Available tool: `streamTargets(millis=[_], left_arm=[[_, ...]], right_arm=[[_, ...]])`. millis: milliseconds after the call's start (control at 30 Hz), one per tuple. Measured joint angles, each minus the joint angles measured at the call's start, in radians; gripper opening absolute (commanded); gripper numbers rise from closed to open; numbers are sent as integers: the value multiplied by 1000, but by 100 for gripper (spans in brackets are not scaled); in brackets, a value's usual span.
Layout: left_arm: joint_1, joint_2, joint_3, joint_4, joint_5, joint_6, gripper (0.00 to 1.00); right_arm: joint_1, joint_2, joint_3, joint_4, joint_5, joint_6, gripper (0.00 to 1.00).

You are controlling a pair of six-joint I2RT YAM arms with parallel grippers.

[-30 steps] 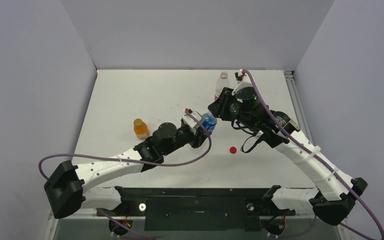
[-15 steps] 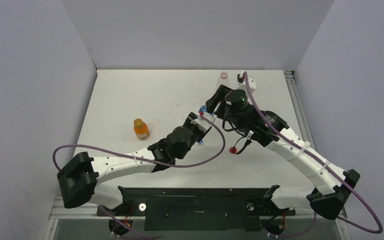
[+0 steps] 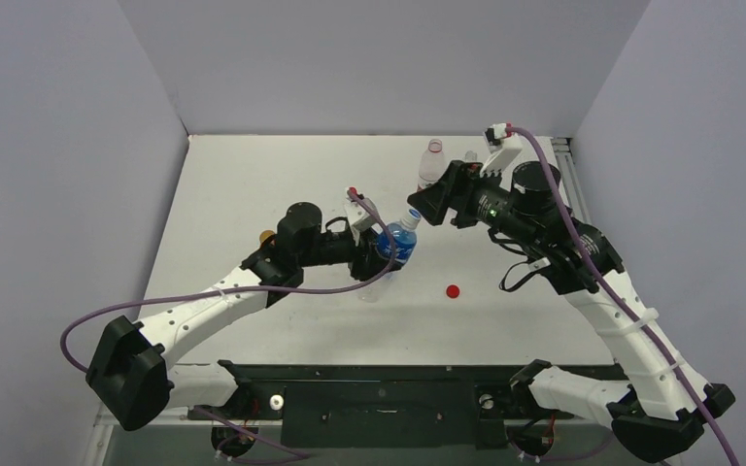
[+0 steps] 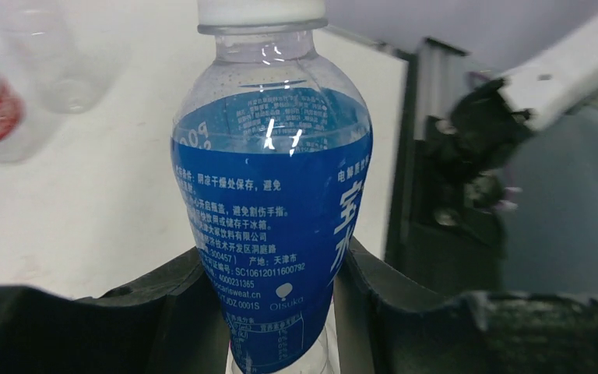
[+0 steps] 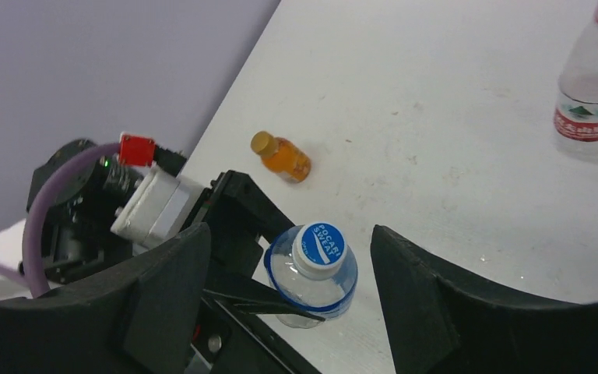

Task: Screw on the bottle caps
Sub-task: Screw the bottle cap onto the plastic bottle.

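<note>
My left gripper (image 4: 278,261) is shut on the waist of a blue-labelled bottle (image 4: 272,195), held off the table and tilted toward the right arm. A blue-and-white cap (image 5: 318,245) sits on the bottle's neck; it is the white cap (image 3: 411,213) in the top view. My right gripper (image 5: 288,232) is open, its fingers standing either side of that cap without touching it. A red cap (image 3: 453,290) lies loose on the table in front of the bottle (image 3: 394,247). A small orange bottle (image 5: 283,158) wears a gold cap (image 5: 262,141).
A clear bottle with a red label (image 3: 431,161) stands at the back of the table, another clear bottle (image 3: 470,155) just to the right of it. The orange bottle (image 3: 267,236) is half hidden behind the left arm. Grey walls enclose the white table (image 3: 253,184).
My right gripper has opened off the bottle's cap and drawn back to the right. The left arm has swung and tilted the bottle, still gripping it.
</note>
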Motion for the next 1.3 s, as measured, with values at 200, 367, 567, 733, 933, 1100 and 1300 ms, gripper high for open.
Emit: streamTargets(millis=[200,367,567,733,933,1100,1300], left_arm=[[37,-4,-38,129,348,-196,0],[41,-8,-76,240,477,-314,0],[42,-10,-89,306,528,-380,0],[42,-11,-93,342,544,-406,0],[44,-12,-94,358,544,-414,0],[44,-13,-97,358,542,-410,0],[45,-13,-106,357,534,-400,0]], right_arm=[[0,-14,-55,11,-212,-109,68],[9,-25,-84,6,-299,-148,65],[43,-32,-88,15,-344,-161,56],[59,-40,-113,29,-357,-163,48],[59,-60,-137,44,-360,-151,35],[59,-78,-154,76,-359,-117,48],[63,-87,-162,106,-351,-79,45]])
